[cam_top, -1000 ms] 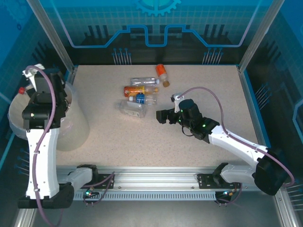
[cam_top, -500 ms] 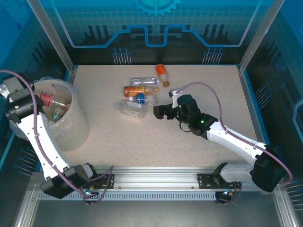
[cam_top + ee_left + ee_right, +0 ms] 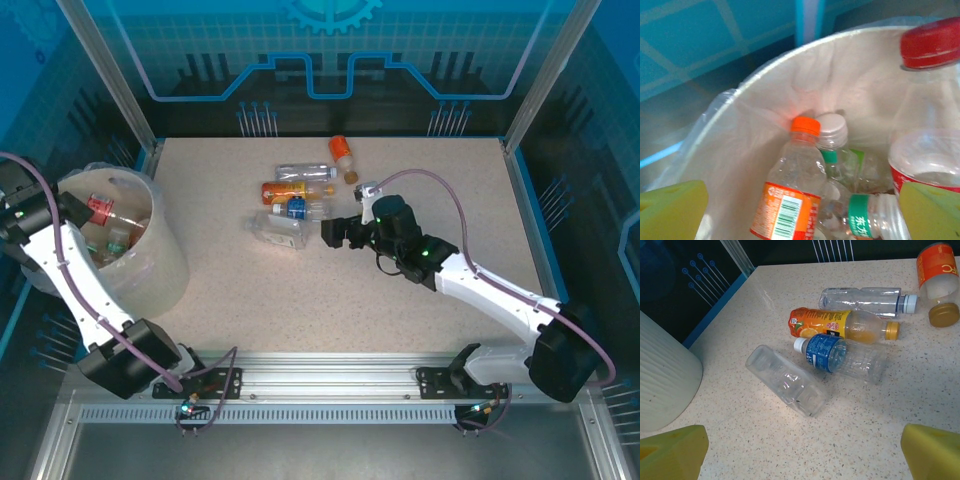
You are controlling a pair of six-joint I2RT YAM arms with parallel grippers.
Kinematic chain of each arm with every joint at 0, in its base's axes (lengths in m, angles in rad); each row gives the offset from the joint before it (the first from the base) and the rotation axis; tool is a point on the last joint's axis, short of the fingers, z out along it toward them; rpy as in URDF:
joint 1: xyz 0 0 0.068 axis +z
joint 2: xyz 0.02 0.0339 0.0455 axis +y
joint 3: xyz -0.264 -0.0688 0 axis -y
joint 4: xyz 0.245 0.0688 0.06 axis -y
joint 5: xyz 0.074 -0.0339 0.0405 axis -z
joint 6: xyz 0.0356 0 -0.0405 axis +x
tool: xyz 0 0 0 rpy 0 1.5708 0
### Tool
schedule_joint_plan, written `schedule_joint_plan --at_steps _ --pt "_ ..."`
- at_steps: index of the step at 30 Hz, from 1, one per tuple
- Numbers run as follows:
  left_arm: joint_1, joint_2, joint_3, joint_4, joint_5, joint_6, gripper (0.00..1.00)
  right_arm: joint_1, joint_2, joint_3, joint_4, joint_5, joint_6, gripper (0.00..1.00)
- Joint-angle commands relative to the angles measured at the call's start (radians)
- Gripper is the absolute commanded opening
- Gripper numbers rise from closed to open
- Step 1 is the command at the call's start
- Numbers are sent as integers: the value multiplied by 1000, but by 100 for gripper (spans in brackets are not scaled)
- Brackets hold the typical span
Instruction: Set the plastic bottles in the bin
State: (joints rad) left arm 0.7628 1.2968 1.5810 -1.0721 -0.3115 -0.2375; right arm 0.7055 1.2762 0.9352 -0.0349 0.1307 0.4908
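Starting at the left gripper (image 3: 801, 214): gaping wide, yellow-green pads (image 3: 671, 210) sitting at opposite lower corners of the left wrist view, clamping nothing. Hanging over the mouth of the bin (image 3: 765, 75) and looking down into its clear liner. Finding several plastic bottles piled together inside: an orange-capped bottle (image 3: 790, 200) with an orange label, and close behind it a white-capped bottle (image 3: 832, 132) with a green label. Seeing a green-banded bottle neck (image 3: 865, 212) crossing below those two. Noting a clear red-capped bottle (image 3: 930, 42) rising at the right, near the bin wall.

Moving to the right gripper (image 3: 801, 455): likewise spreading fully, gripping nothing, hovering well above the speckled table (image 3: 865, 430) and facing the loose bottles. Finding nearest a clear unlabelled bottle (image 3: 785, 380) lying on its side. Seeing just beyond it a blue-labelled bottle (image 3: 837, 356) with a white cap, also lying flat. Finding close against that one an orange juice bottle (image 3: 835, 324) with a gold cap. Noting farther back a clear bottle (image 3: 862, 298) with a white cap, lying roughly parallel. Spotting apart at the far right an orange-labelled bottle (image 3: 939, 270) with a gold cap pointing this way. Seeing the bin's ribbed cream wall well to the left of this cluster, at the table's left edge.
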Motion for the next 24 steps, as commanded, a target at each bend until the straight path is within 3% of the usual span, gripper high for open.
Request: schedule_joint_plan --at_steps 1,5,9,17,24 --pt "-7 -57 29 -8 101 -20 99 -11 22 15 7 -4 26 100" --pt "-88 -102 37 -3 145 -43 99 -11 26 16 9 0 29 100" --pt "-231 -166 27 47 191 -108 99 -11 19 13 -2 5 28 100" --pt "-671 -309 -103 254 131 -293 99 -13 -43 -40 -5 38 38 100" --pt "-1051 -304 -290 461 6 -441 99 -17 -126 -108 -15 72 65 100"
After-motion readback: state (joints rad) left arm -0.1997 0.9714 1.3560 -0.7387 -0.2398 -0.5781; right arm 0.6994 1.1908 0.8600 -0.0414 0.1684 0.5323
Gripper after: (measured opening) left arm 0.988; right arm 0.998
